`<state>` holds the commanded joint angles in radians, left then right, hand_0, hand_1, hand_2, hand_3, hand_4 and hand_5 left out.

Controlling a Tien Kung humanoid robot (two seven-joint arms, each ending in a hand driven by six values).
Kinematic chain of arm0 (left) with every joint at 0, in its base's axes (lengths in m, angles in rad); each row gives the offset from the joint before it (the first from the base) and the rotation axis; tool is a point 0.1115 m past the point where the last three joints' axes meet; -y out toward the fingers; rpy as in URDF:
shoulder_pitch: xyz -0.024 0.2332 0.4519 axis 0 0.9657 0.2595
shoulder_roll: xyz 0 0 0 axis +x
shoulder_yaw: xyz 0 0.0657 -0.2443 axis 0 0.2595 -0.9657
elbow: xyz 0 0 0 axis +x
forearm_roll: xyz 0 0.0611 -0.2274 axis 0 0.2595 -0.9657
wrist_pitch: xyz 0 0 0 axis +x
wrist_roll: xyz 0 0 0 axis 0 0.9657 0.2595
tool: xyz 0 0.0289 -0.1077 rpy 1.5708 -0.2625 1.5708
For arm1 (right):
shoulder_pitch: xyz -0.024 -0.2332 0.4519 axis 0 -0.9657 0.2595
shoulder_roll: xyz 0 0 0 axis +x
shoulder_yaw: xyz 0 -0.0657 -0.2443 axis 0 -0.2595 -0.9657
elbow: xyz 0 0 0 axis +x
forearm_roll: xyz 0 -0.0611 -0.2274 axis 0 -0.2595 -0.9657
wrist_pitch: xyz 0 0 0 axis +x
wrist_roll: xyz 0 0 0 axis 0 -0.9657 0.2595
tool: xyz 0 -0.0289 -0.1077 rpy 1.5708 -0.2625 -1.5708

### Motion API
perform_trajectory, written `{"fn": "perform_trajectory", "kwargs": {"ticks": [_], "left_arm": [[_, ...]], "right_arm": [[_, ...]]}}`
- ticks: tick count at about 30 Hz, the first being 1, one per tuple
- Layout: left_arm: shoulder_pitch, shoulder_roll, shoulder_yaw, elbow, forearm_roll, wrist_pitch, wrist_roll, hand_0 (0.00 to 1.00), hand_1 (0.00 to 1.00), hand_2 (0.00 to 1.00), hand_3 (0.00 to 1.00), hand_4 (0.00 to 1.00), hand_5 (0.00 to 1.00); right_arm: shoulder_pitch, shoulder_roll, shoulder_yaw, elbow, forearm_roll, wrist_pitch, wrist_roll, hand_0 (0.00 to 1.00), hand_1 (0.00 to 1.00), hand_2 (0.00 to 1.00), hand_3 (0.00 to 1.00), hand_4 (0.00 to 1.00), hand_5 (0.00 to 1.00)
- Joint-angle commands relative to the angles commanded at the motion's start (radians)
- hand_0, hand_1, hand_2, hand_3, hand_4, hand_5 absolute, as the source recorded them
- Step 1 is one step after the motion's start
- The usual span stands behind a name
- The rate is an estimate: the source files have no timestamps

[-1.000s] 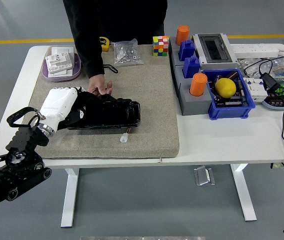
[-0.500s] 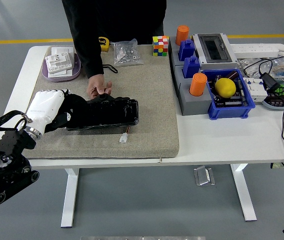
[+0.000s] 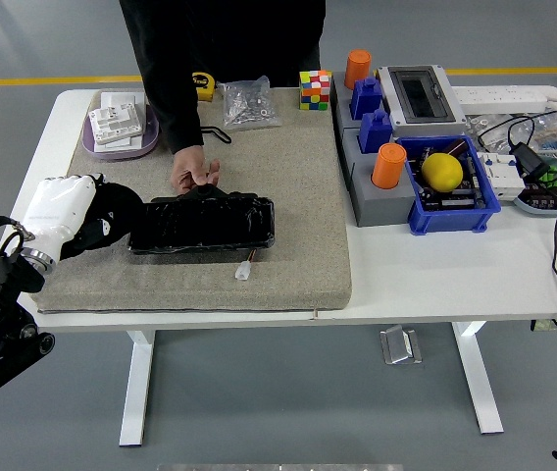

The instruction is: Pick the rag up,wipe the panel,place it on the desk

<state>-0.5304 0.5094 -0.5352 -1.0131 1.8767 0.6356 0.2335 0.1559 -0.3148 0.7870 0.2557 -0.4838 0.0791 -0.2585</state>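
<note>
A black panel (image 3: 203, 226) lies on the beige mat (image 3: 298, 196), with a small white connector (image 3: 245, 272) at its front edge. My left hand (image 3: 92, 226), white-backed with dark fingers, sits on the mat just left of the panel's left end. Its fingers are curled on a black rag (image 3: 114, 212) that touches the panel's left edge. The rag is hard to tell apart from the dark fingers. A person in black stands at the far side, and their hand (image 3: 194, 175) presses on the panel's far edge.
A purple tray (image 3: 97, 147) of white boxes, a bag of screws (image 3: 249, 105), a tape measure (image 3: 205, 84) and a colour cube (image 3: 315, 89) line the back. Orange cups (image 3: 389, 165), blue bins with a yellow ball (image 3: 441, 172), a grey box (image 3: 416, 95) and cables (image 3: 538, 157) fill the right.
My left hand slid left with the rag, from on top of the panel's left half to the mat beside its left end. The person's hand stays on the far edge.
</note>
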Motion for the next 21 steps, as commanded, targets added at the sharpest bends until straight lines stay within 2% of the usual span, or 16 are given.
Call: {"fn": "perform_trajectory", "kwargs": {"ticks": [6,11,15,17,21], "left_arm": [[0.007,0.006,-0.02,0.014,-0.006,0.0,-0.003,0.214,0.148,0.526,0.476,0.217,0.002],[0.014,0.001,-0.039,0.041,-0.023,0.005,-0.012,0.214,0.147,0.526,0.476,0.218,0.002],[0.02,-0.006,-0.043,0.067,-0.051,0.01,-0.03,0.214,0.147,0.526,0.476,0.218,0.002],[0.023,-0.015,-0.042,0.094,-0.076,0.01,-0.046,0.243,0.182,0.527,0.477,0.224,0.002],[0.026,-0.028,-0.032,0.131,-0.131,0.01,-0.087,0.243,0.182,0.527,0.477,0.224,0.002]], "right_arm": [[0.001,0.002,0.003,0.001,-0.001,0.0,0.0,0.769,0.581,0.705,0.64,0.998,0.593],[0.001,0.003,0.007,0.002,-0.002,0.0,0.0,0.769,0.58,0.705,0.642,0.998,0.594],[0.001,0.005,0.01,0.003,-0.003,-0.001,0.001,0.769,0.58,0.705,0.642,0.998,0.594],[0.002,0.005,0.01,0.003,-0.004,-0.001,0.0,0.769,0.581,0.705,0.642,0.998,0.595],[0.002,0.006,0.01,0.003,-0.003,-0.001,-0.001,0.769,0.581,0.705,0.642,0.998,0.595]]}}
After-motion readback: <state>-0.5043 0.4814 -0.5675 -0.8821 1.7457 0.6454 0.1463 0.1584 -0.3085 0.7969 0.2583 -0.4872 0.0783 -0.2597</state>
